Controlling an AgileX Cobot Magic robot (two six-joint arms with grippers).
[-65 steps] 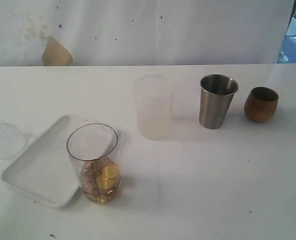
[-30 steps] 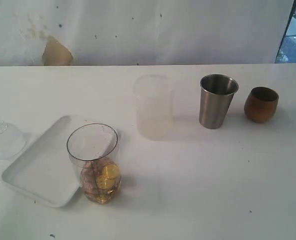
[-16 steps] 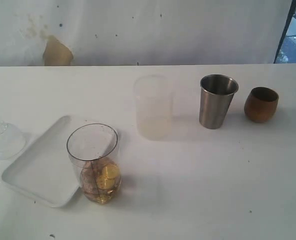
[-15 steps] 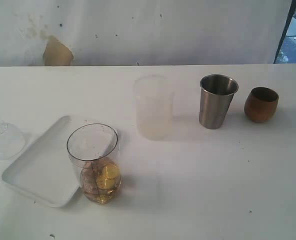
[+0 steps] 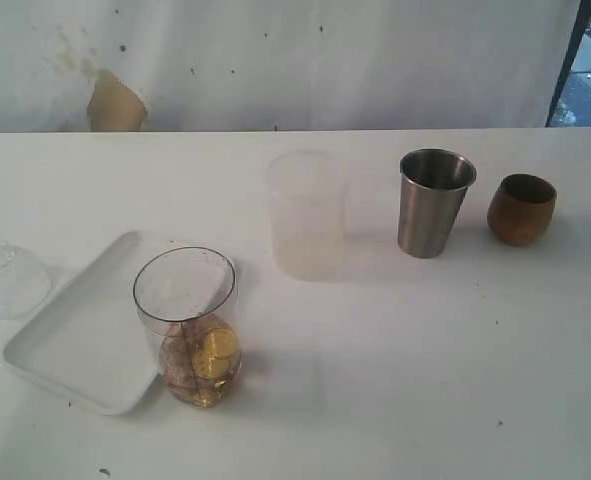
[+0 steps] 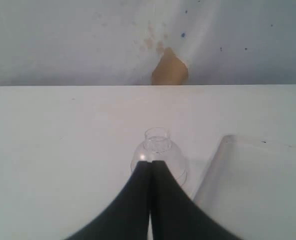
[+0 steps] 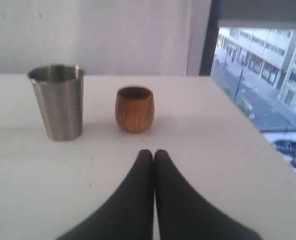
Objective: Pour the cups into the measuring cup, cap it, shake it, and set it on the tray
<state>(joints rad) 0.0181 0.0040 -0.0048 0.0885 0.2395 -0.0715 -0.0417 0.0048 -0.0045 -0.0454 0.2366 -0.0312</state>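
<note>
White table (image 5: pixel 425 380) bears one measuring cup (image 5: pixel 187 300) holding gold bits (image 5: pixel 213 355), one tumbler (image 5: pixel 433 203), one brown cup (image 5: pixel 521 209) and one frosted cup (image 5: pixel 306 214), while left gripper (image 6: pixel 151 162) and right gripper (image 7: pixel 154 152) are pressed together.

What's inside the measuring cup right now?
The measuring cup holds a few golden rounded pieces at its bottom; the upper part looks empty. Anything behind or beneath those pieces is hidden.

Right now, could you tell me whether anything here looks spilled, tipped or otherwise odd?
Nothing is spilled or tipped. The measuring cup already holds golden pieces, and the wall has a brown patch.
</note>
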